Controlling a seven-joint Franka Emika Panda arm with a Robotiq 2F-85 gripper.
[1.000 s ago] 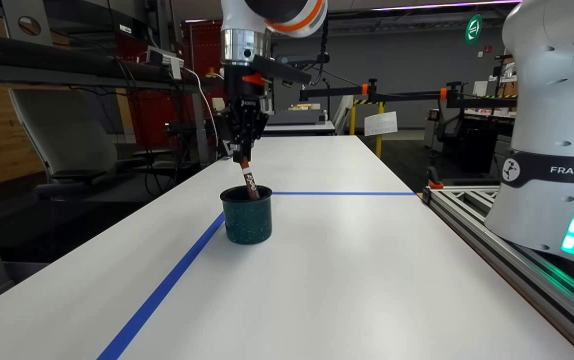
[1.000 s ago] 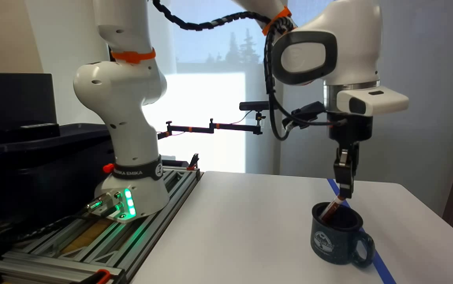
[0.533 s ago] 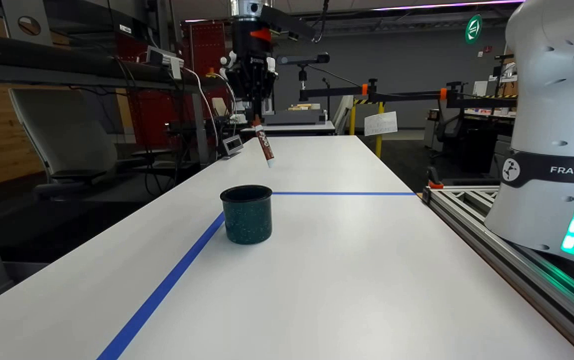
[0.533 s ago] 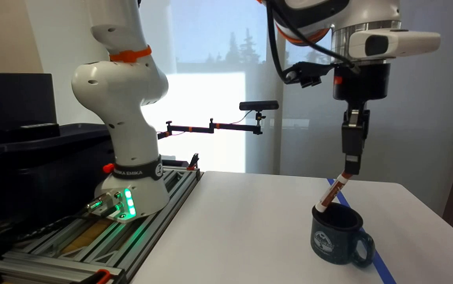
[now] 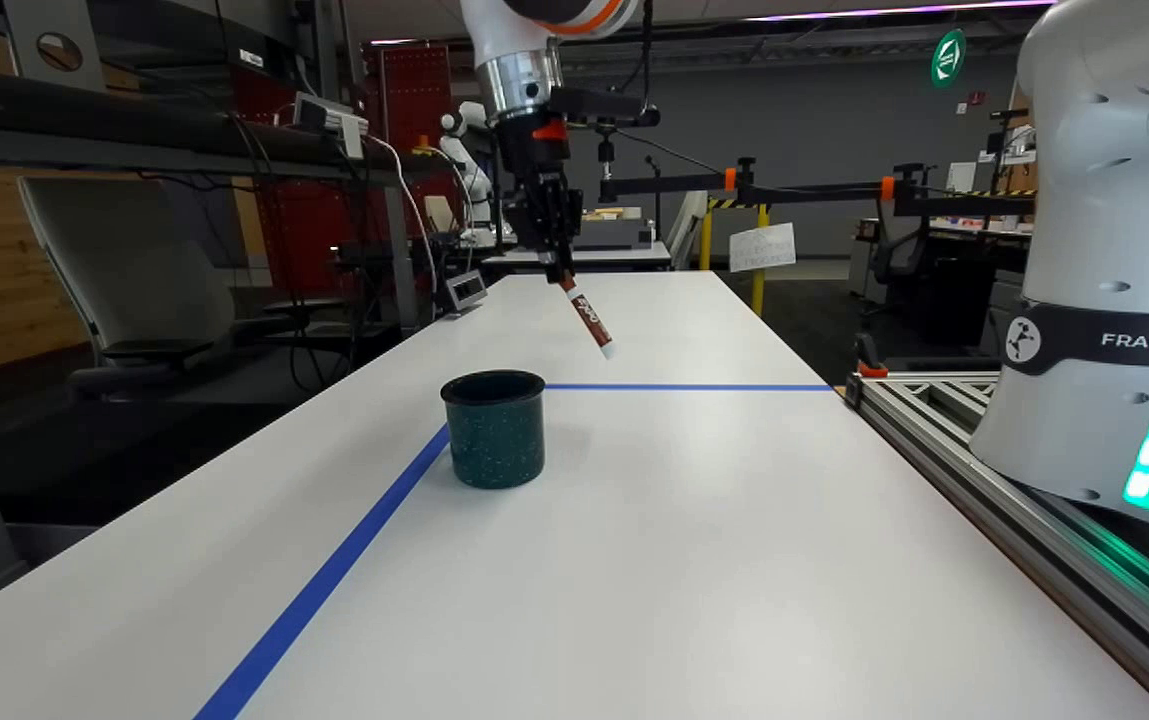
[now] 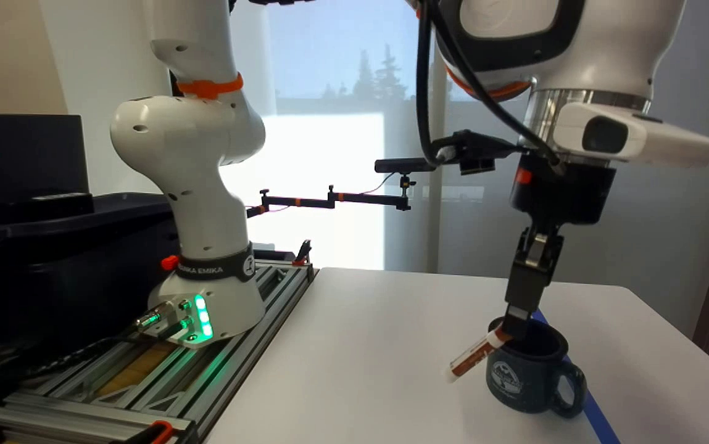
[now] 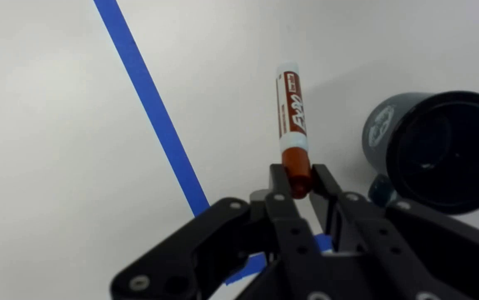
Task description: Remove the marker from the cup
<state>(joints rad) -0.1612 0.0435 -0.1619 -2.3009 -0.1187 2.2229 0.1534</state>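
Brown marker [image 7: 292, 106] pinched by capped end in claw [image 7: 299, 177], rest jutting out beyond, slanting downward.

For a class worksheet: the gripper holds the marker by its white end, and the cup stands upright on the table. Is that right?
Not quite: the wrist view shows the gripper holding the marker by its reddish-brown cap, not its white end. The cup does stand upright on the table.
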